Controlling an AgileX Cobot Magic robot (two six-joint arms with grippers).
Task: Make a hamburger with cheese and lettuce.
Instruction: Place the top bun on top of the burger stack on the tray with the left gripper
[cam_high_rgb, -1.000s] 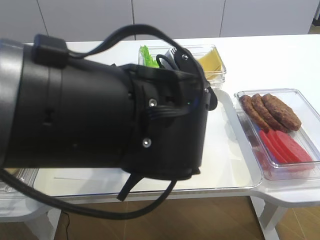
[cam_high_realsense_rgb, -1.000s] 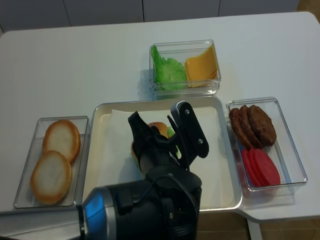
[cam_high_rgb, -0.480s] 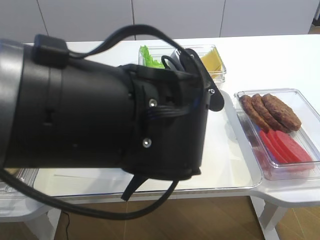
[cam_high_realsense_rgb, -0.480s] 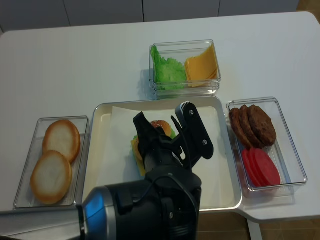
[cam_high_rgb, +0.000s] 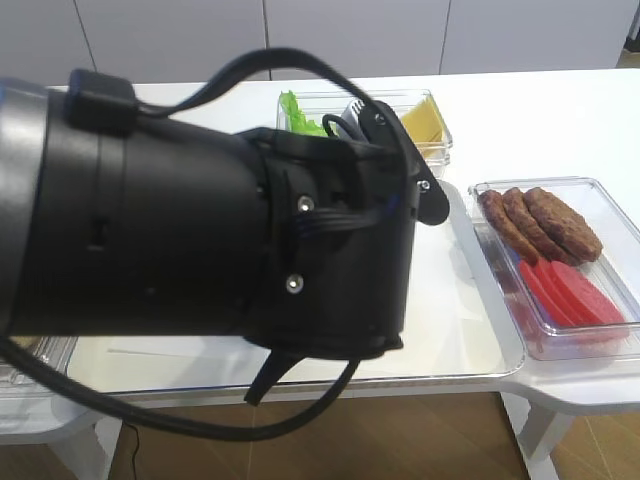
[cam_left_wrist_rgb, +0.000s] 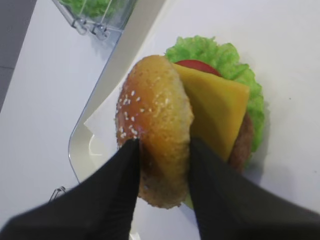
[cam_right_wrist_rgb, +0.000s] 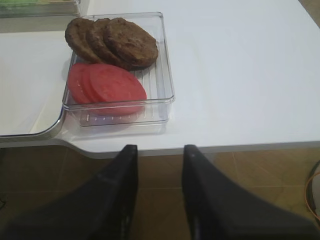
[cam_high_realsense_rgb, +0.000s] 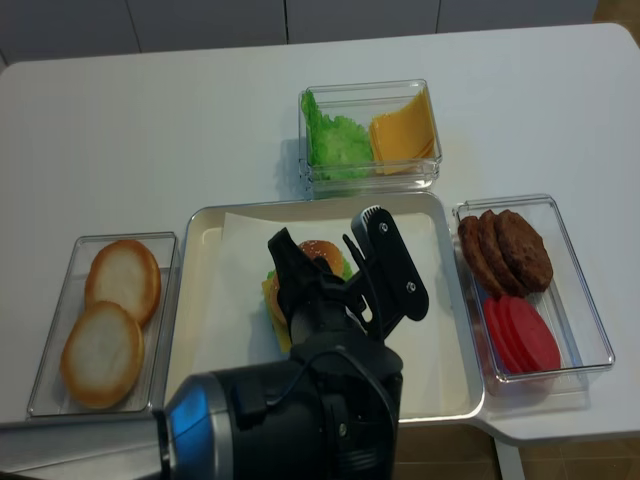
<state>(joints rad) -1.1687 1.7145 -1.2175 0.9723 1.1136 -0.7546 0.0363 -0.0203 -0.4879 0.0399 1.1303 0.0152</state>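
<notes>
Showing: a burger being put together on a metal tray, seen from two high cameras and both wrist cameras.
Left gripper (cam_left_wrist_rgb: 162, 192): both dark fingers stand on either side of the sesame bun top (cam_left_wrist_rgb: 155, 127), which sits tilted between them and leans on the stack.
Hamburger (cam_left_wrist_rgb: 200, 120): lies on white paper on the tray (cam_high_realsense_rgb: 200, 290), partly hidden by the arm in the high views.
Cheese (cam_left_wrist_rgb: 215, 107): one yellow square on the patty, a corner overhanging; the bun top covers its left part.
Lettuce (cam_left_wrist_rgb: 235, 60): frilly green rim around the stack; a red slice shows at the top edge under the cheese.
Right gripper (cam_right_wrist_rgb: 160, 190): jaws close together, holding nothing, hanging off the table edge below the patty box (cam_right_wrist_rgb: 160, 55).
Patty box contents: brown patties (cam_right_wrist_rgb: 112, 42) behind, red slices (cam_right_wrist_rgb: 107, 87) in front.
Bun box (cam_high_realsense_rgb: 60, 390): two pale bun halves, left of the tray.
Back box (cam_high_realsense_rgb: 370, 135): loose green leaves and stacked yellow slices.
</notes>
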